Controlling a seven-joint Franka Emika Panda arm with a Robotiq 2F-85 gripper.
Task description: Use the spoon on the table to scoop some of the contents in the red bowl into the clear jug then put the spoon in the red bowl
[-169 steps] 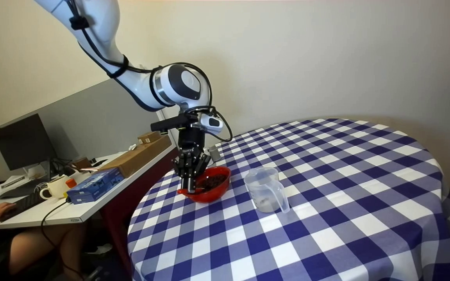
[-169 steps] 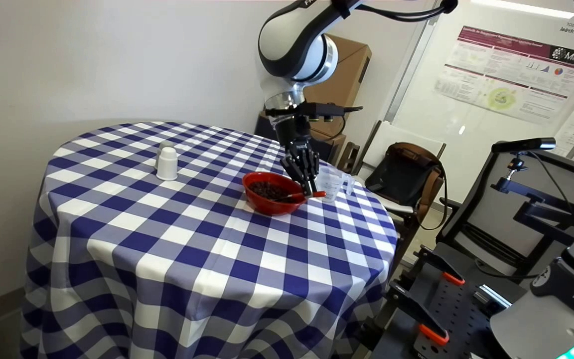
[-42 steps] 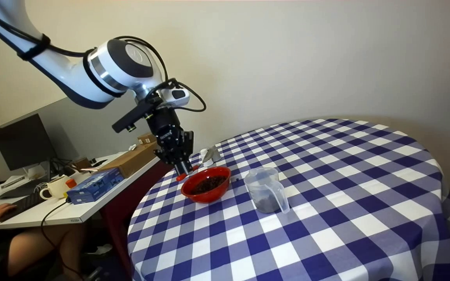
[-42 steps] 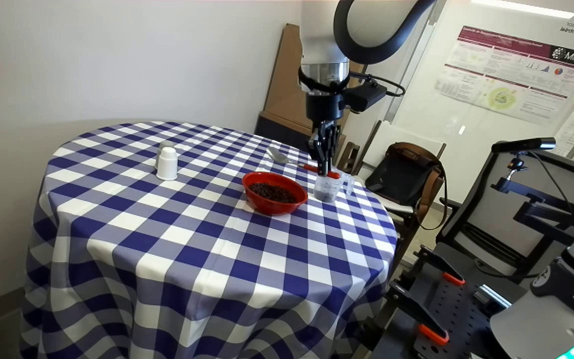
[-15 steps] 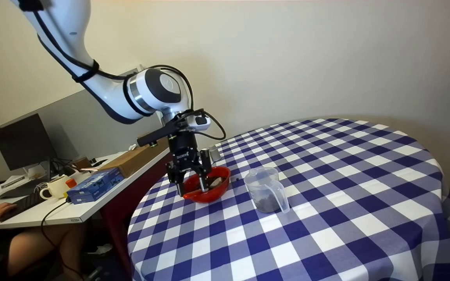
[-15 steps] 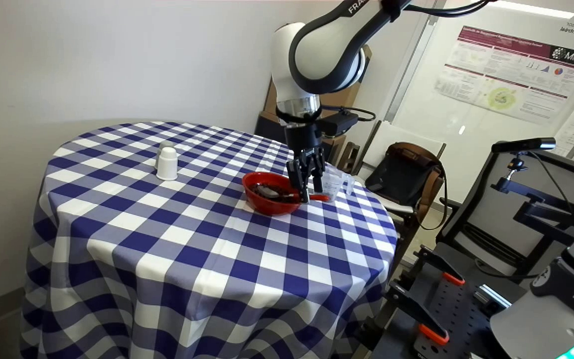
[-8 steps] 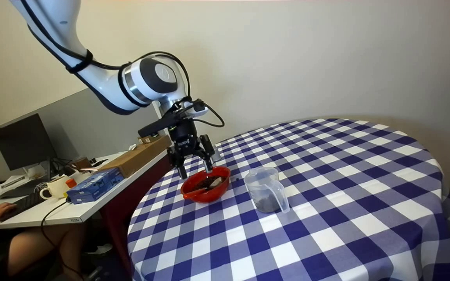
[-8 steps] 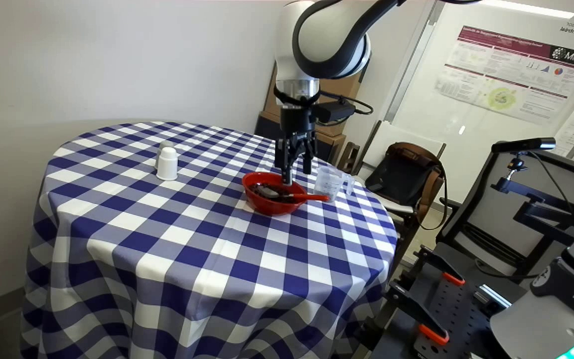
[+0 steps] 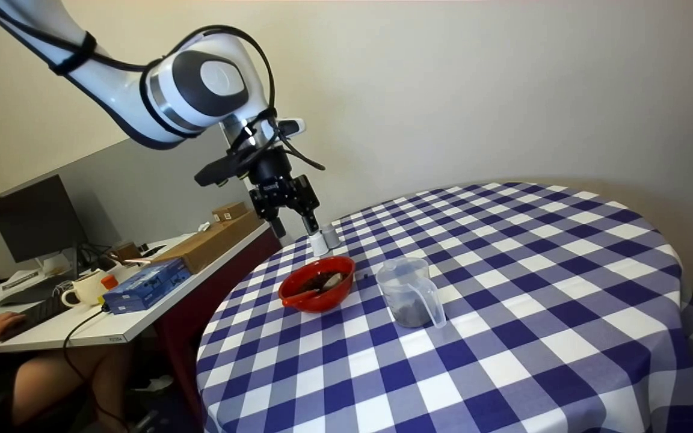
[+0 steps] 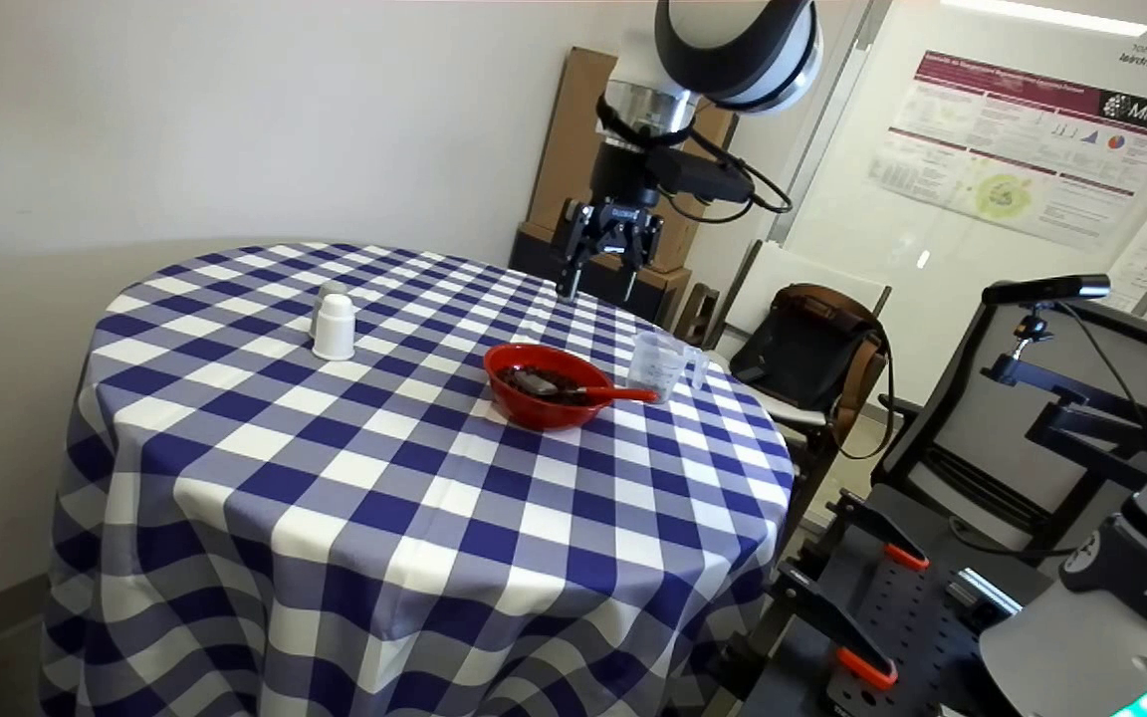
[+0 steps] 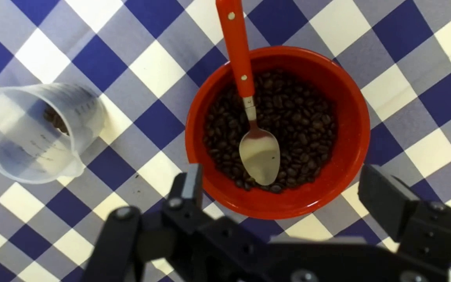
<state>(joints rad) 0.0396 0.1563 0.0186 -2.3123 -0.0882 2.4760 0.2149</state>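
Observation:
The spoon (image 11: 260, 156), with a steel head and a red handle, rests in the red bowl (image 11: 352, 117). Its head lies on dark coffee beans and its handle crosses the rim. My gripper (image 11: 280, 174) is open, its fingers (image 11: 386, 199) wide apart and nothing between them. In both exterior views the gripper (image 9: 296, 230) hangs above and clear of the bowl (image 10: 544, 413). The clear jug (image 9: 405, 291) stands upright beside the bowl; some beans (image 11: 55, 119) show at its bottom. Both stand on the checked table (image 9: 539, 270).
A white shaker (image 10: 335, 329) and a grey one behind it stand on the table away from the bowl. A desk holds a blue box (image 9: 148, 285), a mug (image 9: 86, 288) and a long carton (image 9: 214, 243). A person's hand (image 9: 0, 329) rests there.
Earlier my gripper held the spoon, lifted above the bowl. It then lowered the spoon into the bowl, let go and rose away. The jug holds more beans than in the oldest frames.

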